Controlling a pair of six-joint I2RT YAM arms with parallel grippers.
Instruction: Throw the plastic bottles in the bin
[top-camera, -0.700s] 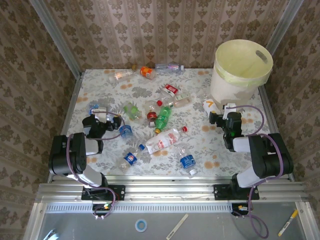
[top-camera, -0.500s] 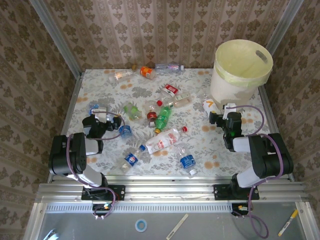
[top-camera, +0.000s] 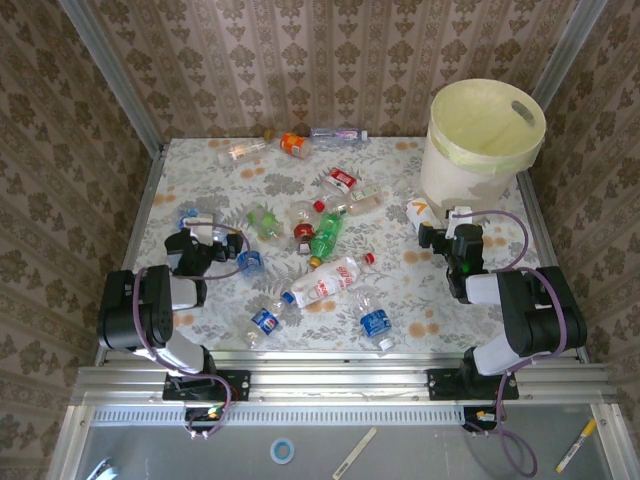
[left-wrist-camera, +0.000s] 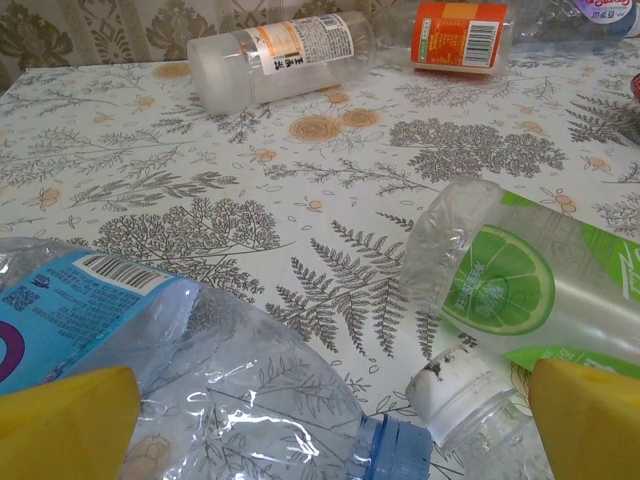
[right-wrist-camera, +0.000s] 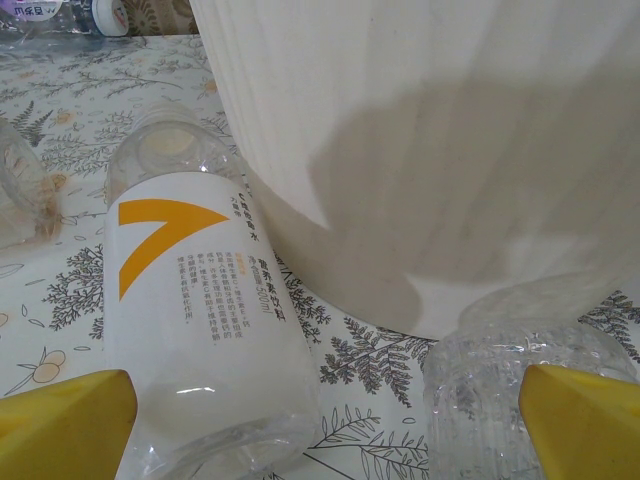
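Note:
Several plastic bottles lie scattered over the floral table. The bin (top-camera: 487, 140), a large cream bucket with a pale liner, stands at the back right; its wall (right-wrist-camera: 430, 130) rises close ahead in the right wrist view. My left gripper (top-camera: 222, 240) (left-wrist-camera: 330, 420) is open, low over a crushed clear bottle with a blue label (left-wrist-camera: 120, 330) and a blue cap (left-wrist-camera: 400, 450); a lime-labelled bottle (left-wrist-camera: 510, 285) lies just to its right. My right gripper (top-camera: 447, 226) (right-wrist-camera: 322, 420) is open beside the bin, with a white bottle bearing an orange mark (right-wrist-camera: 190, 290) (top-camera: 420, 212) at its left finger and a ribbed clear bottle (right-wrist-camera: 520, 380) at its right.
A red-labelled clear bottle (top-camera: 330, 278), a green one (top-camera: 322, 242) and blue-labelled ones (top-camera: 266, 320) (top-camera: 376, 322) lie mid-table. More bottles (top-camera: 292, 143) line the back wall, among them a white one (left-wrist-camera: 275, 55) and an orange one (left-wrist-camera: 460, 35). Wallpapered walls close three sides.
The blue-labelled bottle near the front edge has shifted slightly. Both arms stay where they were.

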